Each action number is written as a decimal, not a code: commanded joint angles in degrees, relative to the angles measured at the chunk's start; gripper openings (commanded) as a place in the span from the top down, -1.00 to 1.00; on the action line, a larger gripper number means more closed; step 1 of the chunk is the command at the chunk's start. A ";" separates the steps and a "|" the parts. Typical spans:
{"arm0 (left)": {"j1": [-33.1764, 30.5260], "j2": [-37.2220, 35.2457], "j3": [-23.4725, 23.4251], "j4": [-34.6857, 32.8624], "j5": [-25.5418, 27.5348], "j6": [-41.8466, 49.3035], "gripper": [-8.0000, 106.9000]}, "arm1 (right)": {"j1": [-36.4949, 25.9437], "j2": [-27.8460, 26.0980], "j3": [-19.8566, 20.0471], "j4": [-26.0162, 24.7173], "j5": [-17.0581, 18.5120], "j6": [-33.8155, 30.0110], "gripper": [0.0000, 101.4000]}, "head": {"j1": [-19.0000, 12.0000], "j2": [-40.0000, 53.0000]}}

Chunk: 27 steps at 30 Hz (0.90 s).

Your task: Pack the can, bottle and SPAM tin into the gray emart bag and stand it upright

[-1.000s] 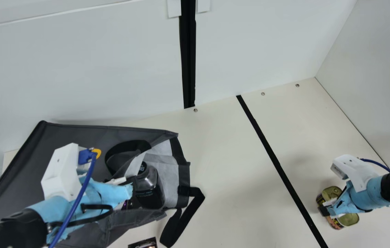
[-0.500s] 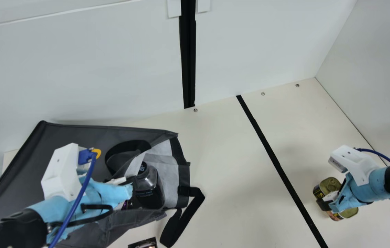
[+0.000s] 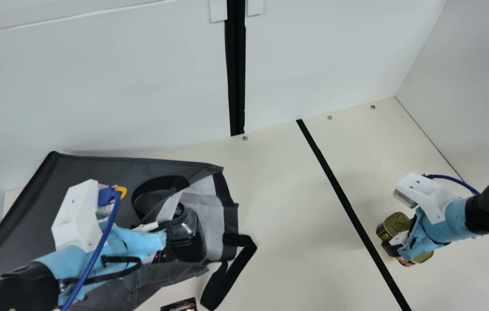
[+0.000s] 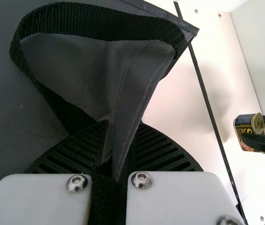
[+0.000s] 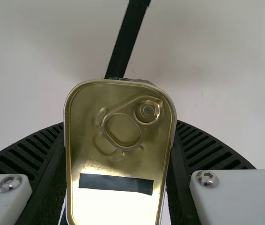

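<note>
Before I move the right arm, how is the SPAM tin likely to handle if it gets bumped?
The SPAM tin will probably stay stiff; its metal lid shows no dent between the right gripper's fingers. The lid looks smooth and shiny, so it might slip if the grip eases. With its rounded-rectangular outline, I'd expect sliding or tipping rather than rolling.

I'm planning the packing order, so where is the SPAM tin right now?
In the main view, the SPAM tin is at the right, held in the right claw, across the black strip from the gray bag.
</note>
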State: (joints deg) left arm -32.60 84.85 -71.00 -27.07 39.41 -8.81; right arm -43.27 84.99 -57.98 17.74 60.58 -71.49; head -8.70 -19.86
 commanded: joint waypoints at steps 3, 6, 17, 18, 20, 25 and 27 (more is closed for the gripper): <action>0.00 0.00 0.00 0.00 0.00 0.00 1.00 | 1.60 0.69 -1.59 0.07 1.11 -1.21 1.00 | -1.30 -0.14; 0.00 0.00 0.00 0.00 0.00 0.00 1.00 | 2.91 1.26 -2.92 0.22 2.11 -2.29 1.00 | -1.30 -0.14; 0.00 0.00 0.00 0.00 0.00 0.00 1.00 | 8.50 2.28 -5.22 0.65 4.92 -7.02 1.00 | -1.30 -0.14; 0.00 0.00 0.00 0.00 0.00 0.00 1.00 | 9.07 2.27 -5.26 0.69 5.11 -7.36 1.00 | -1.30 -0.14; 0.00 0.00 0.00 0.00 0.00 0.00 1.00 | 10.26 2.23 -5.35 0.77 5.45 -7.91 1.00 | -1.30 -0.14; 0.00 0.00 0.00 0.00 0.00 0.00 1.00 | 13.08 2.07 -5.39 0.89 6.05 -9.12 1.00 | -1.30 -0.14; 0.00 0.00 0.00 0.00 0.00 0.00 1.00 | 14.13 1.99 -5.39 0.93 6.26 -9.50 1.00 | -1.30 -0.14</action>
State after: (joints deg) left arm -32.60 84.85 -71.00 -27.07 39.41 -8.81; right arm -29.65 87.07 -63.33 18.74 66.69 -80.91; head -8.70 -19.95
